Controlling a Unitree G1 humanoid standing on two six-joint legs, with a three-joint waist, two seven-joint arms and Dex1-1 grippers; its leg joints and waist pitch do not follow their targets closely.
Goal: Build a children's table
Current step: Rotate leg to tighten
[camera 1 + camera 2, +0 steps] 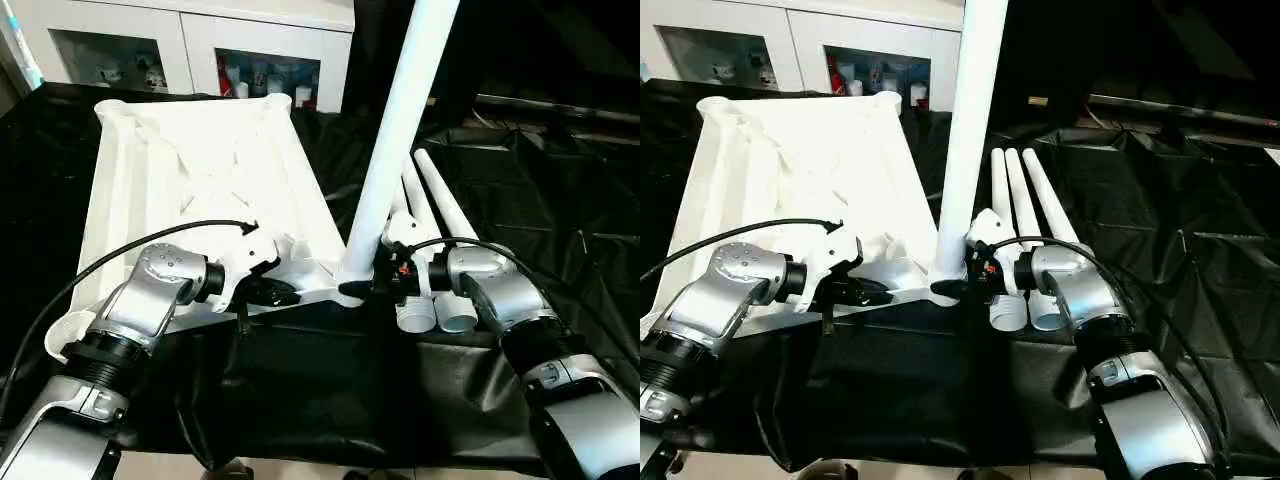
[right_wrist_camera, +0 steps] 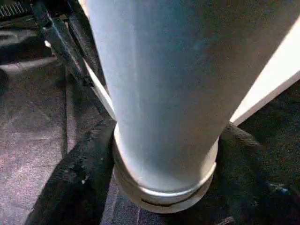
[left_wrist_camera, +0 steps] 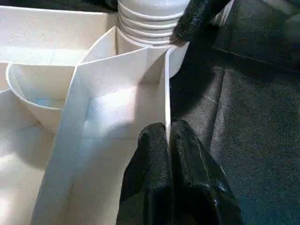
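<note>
While the work sits close under the forearms, nearest first:

Left pincer (image 1: 275,292): closed flat on a thin wall at the near edge of the upturned table top (image 1: 200,170), one black finger (image 3: 152,159) on each side of the rib; likely there to keep the top from turning or sliding while the leg goes in.

Right pincer (image 1: 362,285): wrapped round the foot of the upright leg (image 1: 400,130), fingers part open to its width and pressed on both sides; it holds low, probably so that the threaded end can be steered.

Leg and socket: ridged end of the leg sits in the near right corner socket (image 3: 145,28), not fully down by the look of the exposed rings; I judge seating or twisting it home is the step in hand.

Spare legs (image 1: 1025,215): three tubes lying side by side on the black-covered counter (image 1: 1160,220), just right of the top, open ends toward the robot, within reach for later corners.

Table top: ribbed underside up, far corner sockets empty.

White cabinet (image 1: 200,40): behind, glass doors.
</note>
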